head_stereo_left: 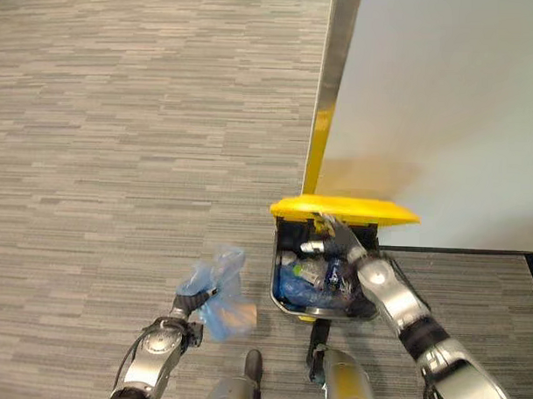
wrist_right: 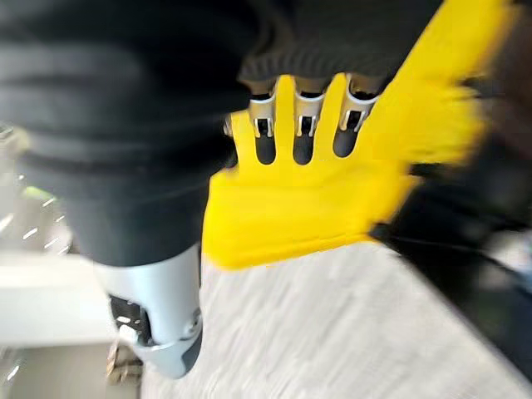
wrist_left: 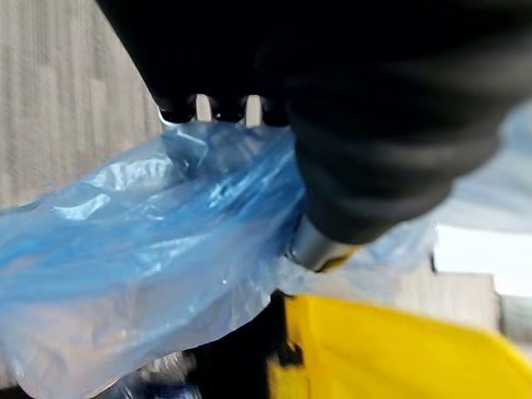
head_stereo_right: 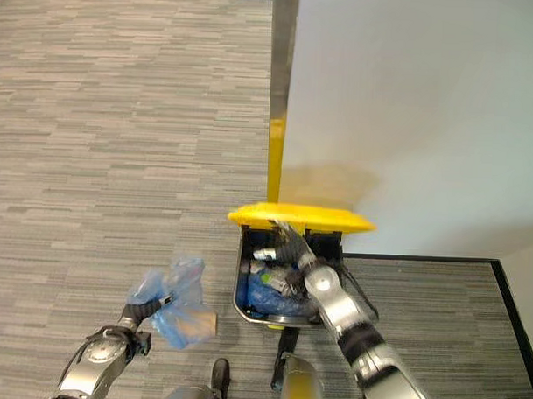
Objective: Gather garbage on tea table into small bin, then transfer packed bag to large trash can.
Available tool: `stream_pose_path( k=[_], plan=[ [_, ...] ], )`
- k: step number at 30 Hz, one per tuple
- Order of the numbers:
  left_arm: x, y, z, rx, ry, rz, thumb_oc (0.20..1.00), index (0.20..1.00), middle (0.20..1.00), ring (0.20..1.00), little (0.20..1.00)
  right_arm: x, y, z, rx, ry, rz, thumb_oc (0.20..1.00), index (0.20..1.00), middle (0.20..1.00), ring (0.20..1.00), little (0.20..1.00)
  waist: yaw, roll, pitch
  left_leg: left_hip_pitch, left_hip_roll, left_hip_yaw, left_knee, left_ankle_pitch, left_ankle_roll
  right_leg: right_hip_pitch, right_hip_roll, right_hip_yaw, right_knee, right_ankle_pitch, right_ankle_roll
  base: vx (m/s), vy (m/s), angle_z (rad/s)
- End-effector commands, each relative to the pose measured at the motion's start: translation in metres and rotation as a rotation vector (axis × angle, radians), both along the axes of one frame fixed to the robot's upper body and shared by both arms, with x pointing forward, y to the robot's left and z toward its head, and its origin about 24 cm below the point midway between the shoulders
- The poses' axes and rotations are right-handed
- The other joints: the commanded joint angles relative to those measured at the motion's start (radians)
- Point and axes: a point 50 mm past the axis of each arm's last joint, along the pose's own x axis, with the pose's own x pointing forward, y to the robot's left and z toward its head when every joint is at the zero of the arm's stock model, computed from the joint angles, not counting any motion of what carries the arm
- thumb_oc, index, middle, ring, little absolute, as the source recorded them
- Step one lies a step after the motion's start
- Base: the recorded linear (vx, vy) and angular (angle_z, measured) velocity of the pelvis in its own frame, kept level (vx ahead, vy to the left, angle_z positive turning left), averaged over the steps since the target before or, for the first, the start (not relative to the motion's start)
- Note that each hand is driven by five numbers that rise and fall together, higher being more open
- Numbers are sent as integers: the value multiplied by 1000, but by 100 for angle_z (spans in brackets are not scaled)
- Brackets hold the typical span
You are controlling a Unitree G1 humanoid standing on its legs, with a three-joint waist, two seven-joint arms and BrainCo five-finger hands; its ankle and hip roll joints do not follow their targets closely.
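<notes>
Blue bag (head_stereo_left: 218,285) in left hand (head_stereo_left: 185,312) fingers (wrist_left: 202,108)

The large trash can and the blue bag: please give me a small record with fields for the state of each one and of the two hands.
large trash can: dark bin beside a white wall, on grey carpet
lid: yellow lid raised, opening uncovered
contents: blue plastic and bottle-like rubbish inside
right hand: right hand at the lid, straight fingers against its yellow surface
left hand: left hand left of the can, above the carpet
blue bag: blue bag gripped in the left hand, outside the can
</notes>
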Motion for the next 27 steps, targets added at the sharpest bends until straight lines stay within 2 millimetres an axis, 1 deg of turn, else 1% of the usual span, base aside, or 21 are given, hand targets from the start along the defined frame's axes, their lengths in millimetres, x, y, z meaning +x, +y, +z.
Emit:
stream_pose_path(
  k=[1,2,3,4,5,8,9,10,11,15,17,19,21,22,23,24,25,27],
  plan=[
    [22,2,44,-36,-229,-45,200,200,200,200,200,-1,1,0,86,-22,-40,1000,1000,1000,1000,1000,19,-40,8,153,-76,14,84,-260,26,-37,-16,62,-209,157,89,-31,-37,3],
    [26,-8,52,-44,-259,-103,200,200,200,200,200,6,0,8,64,-41,-48,1000,1000,1000,1000,1000,23,-44,11,146,-76,13,88,-260,25,-39,-16,59,-208,157,89,-36,-33,1],
    [28,-14,55,-47,-271,-139,200,200,200,200,200,9,-3,11,48,-46,-58,1000,1000,1000,1000,1000,22,-45,13,144,-76,12,90,-260,24,-40,-15,59,-208,157,89,0,0,0],
    [29,-14,55,-47,-272,-140,200,200,200,200,200,9,-4,11,48,-47,-58,1000,1000,1000,1000,1000,23,-45,14,144,-75,12,90,-260,24,-40,-15,59,-208,157,89,0,0,0],
    [31,-25,61,-43,-290,-212,200,200,200,200,200,13,-6,16,37,-56,-68,1000,1000,1000,1000,1000,22,-47,15,140,-75,12,94,-261,24,-42,-15,59,-209,157,90,0,0,0],
    [36,-46,74,-31,-340,-335,200,200,200,200,200,22,-18,29,62,-84,-115,1000,1000,1000,1000,1000,15,-49,20,134,-75,14,96,-263,25,-49,-13,65,-207,160,91,0,0,0],
    [37,-46,74,-31,-341,-335,200,200,200,200,200,22,-18,30,63,-85,-115,1000,1000,1000,1000,1000,16,-49,21,134,-75,15,97,-263,25,-49,-12,66,-206,160,91,-37,-12,-1],
    [46,-67,90,-15,-405,-433,200,200,200,200,200,29,-28,43,68,-122,-156,1000,1000,1000,1000,1000,1,-51,29,129,-74,20,97,-264,24,-61,-9,73,-201,160,92,0,0,0],
    [46,-67,90,-15,-406,-434,200,200,200,200,200,29,-28,43,68,-124,-157,1000,1000,1000,1000,1000,3,-51,30,129,-74,20,97,-265,24,-62,-8,73,-200,160,92,-37,-11,0],
    [64,-91,111,20,-489,-506,200,200,200,200,200,34,-37,61,63,-177,-181,1000,1000,1000,1000,1000,-19,-57,49,114,-72,35,103,-266,22,-83,-3,83,-191,160,93,-31,-8,-7],
    [73,-100,123,52,-530,-530,200,200,200,200,200,34,-37,68,47,-208,-169,1000,1000,1000,1000,1000,-35,-61,63,104,-69,46,109,-267,19,-99,0,87,-187,162,95,-44,-19,-17],
    [79,-105,131,87,-561,-545,200,200,200,200,200,33,-36,74,19,-238,-154,1000,1000,1000,1000,1000,-48,-66,72,95,-66,61,113,-268,17,-111,2,86,-185,163,98,-36,-22,-19],
    [85,-108,131,125,-557,-543,200,200,200,200,200,32,-37,76,-6,-252,-145,1000,1000,1000,1000,1000,-62,-71,82,78,-61,83,123,-271,15,-127,4,82,-187,164,101,-18,-29,-25],
    [85,-108,132,124,-557,-543,200,200,200,200,200,32,-38,77,-7,-253,-145,1000,1000,1000,1000,1000,-61,-71,82,77,-61,84,124,-271,15,-128,4,83,-186,164,101,-20,-44,-35],
    [95,-104,128,215,-536,-519,200,200,200,200,200,33,-39,80,-30,-263,-147,1000,1000,1000,1000,1000,-72,-76,97,55,-57,104,134,-272,12,-146,5,78,-187,167,103,-13,-26,-27],
    [95,-104,128,215,-537,-519,200,200,200,200,200,34,-40,81,-30,-264,-147,1000,1000,1000,1000,1000,-72,-75,97,54,-57,105,134,-273,12,-147,6,78,-187,167,103,-14,-36,-29],
    [100,-100,118,277,-491,-502,200,200,200,200,200,34,-41,82,-39,-265,-152,1000,1000,1000,1000,1000,-80,-77,106,43,-55,112,141,-272,11,-155,5,78,-185,167,101,-3,-16,-26],
    [105,-97,108,342,-440,-485,200,200,200,200,200,35,-40,83,-35,-269,-159,1000,1000,1000,1000,1000,-87,-75,116,35,-53,116,144,-271,9,-163,6,80,-182,166,99,3,-22,-21]
  ],
)
